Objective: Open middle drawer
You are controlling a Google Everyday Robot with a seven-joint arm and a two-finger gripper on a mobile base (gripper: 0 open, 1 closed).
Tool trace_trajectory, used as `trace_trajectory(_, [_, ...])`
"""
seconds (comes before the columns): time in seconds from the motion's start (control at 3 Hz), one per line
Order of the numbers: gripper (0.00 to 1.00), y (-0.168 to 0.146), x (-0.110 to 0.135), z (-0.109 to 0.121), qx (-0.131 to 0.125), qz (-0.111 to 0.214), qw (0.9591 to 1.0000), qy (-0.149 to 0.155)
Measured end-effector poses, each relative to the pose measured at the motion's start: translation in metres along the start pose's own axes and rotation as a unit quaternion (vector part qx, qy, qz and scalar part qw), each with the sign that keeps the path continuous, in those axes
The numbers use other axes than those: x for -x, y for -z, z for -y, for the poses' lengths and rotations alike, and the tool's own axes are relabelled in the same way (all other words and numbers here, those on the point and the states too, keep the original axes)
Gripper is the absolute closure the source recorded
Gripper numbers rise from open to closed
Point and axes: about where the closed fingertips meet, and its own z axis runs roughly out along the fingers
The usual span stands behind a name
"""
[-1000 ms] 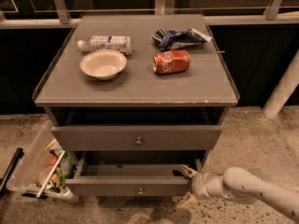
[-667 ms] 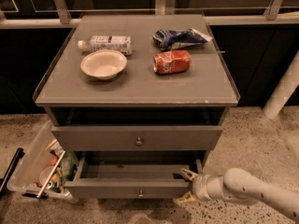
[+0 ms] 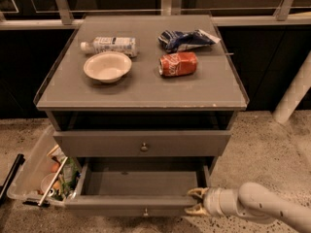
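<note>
1. The gripper (image 3: 193, 202) sits low at the right of the view, at the right end of the middle drawer's (image 3: 141, 182) front panel.
2. Its two yellowish fingers (image 3: 197, 193) are parted a moderate way. One lies on the inner side of the panel's end and the other on the outer side. I cannot tell whether they press on it.
3. The pale, rounded arm (image 3: 257, 205) runs from the gripper to the lower right corner, low over the speckled floor (image 3: 262, 149).
4. The middle drawer is pulled well out of the grey cabinet (image 3: 228, 130), and its bare grey inside shows. It is the lowest drawer in view, and its small round knob (image 3: 145, 211) is at the centre of the front.
5. Just above it, the upper drawer (image 3: 97, 143) is pushed in flush, with its own knob (image 3: 144, 147) at centre. A dark gap lies between that drawer and the cabinet top (image 3: 141, 91).
6. On the top, a white bowl (image 3: 107, 66) stands at the left with a plastic bottle (image 3: 111, 45) lying just behind it.
7. To the right, a red can (image 3: 178, 64) lies on its side, and a blue snack bag (image 3: 184, 39) lies behind it.
8. On the floor at the cabinet's left, a clear plastic bin (image 3: 29, 171) holds mixed items, close to the open drawer's left side.
9. A white post (image 3: 293, 93) slants at the far right.
</note>
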Motion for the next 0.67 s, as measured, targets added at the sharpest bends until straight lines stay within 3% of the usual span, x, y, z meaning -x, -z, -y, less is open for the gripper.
trace_trajectory(0.33, [1.00, 0.002, 0.003, -0.001, 0.000, 0.000, 1.0000, 0.000])
trace_trajectory(0.67, [1.00, 0.008, 0.001, -0.012, -0.004, -0.005, 0.9999, -0.011])
